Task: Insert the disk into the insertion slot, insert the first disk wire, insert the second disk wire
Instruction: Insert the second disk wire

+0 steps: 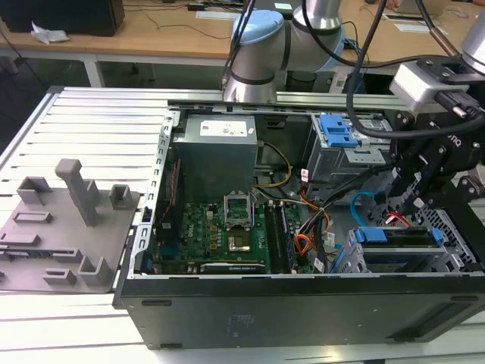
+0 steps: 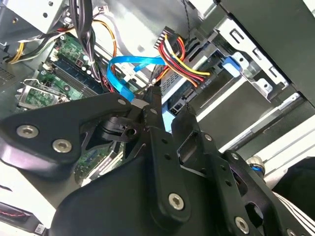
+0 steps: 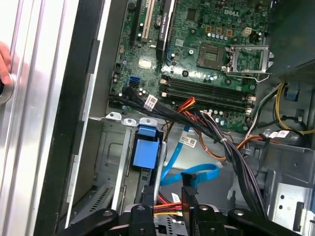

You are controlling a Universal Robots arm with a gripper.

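Tabletop: carries the open computer case.
Insertion slot: in the case's near corner on the exterior view's right.
Disk: seated inside the slot, blue frame edge showing.
Gripper: just above the slot, jaws part open around the wire's dark plug.
Second disk wire: light-blue loop, lying loose near the disk's end.

2nd disk wire w/ dark plug just beside end effector, near mobo

the ribbed metal table carries an open computer case and, beside it, a grey fixture plate.
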